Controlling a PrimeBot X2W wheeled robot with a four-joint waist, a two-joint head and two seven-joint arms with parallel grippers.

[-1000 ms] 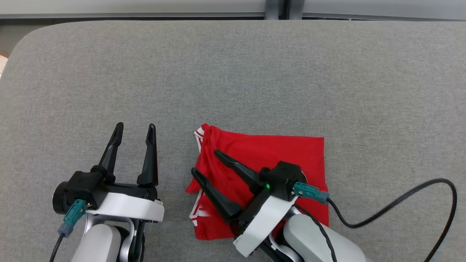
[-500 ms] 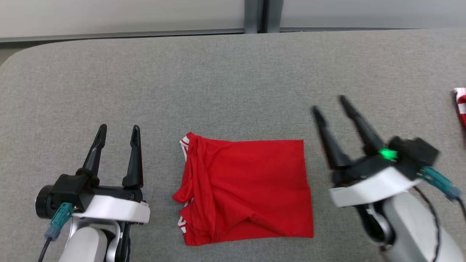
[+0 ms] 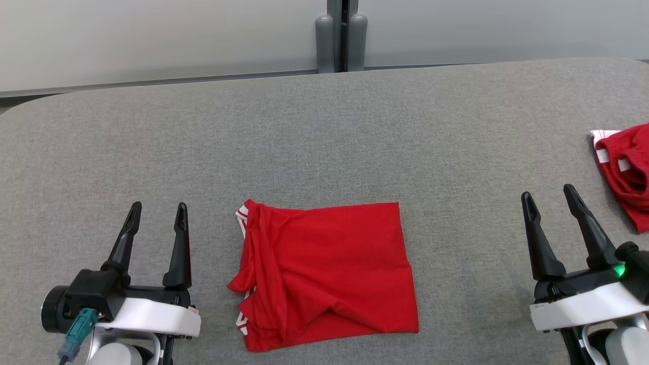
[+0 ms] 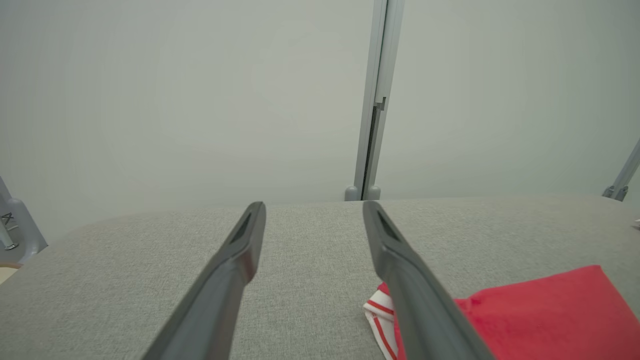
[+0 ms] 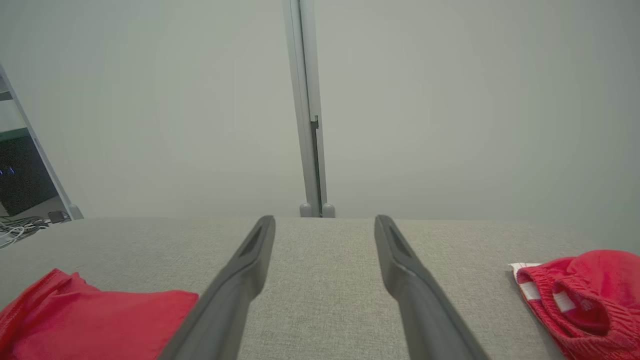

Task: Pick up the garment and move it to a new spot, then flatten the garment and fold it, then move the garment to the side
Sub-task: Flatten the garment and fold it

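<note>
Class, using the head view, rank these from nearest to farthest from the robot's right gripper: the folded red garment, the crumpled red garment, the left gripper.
1. The crumpled red garment, just right of the right gripper, at the view's right edge.
2. The folded red garment, in the middle, to its left.
3. The left gripper, far left, beyond the folded garment.

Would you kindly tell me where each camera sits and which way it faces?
Head view: on the robot's head, looking forward and down at the grey table and folded red garment; left end effector and right end effector show, open.
Left wrist view: on the left wrist, looking along its fingers across the table toward the wall; garment at lower right.
Right wrist view: on the right wrist, likewise along its fingers; garment lower left, second red garment right.
Shared: all show the folded garment.
</note>
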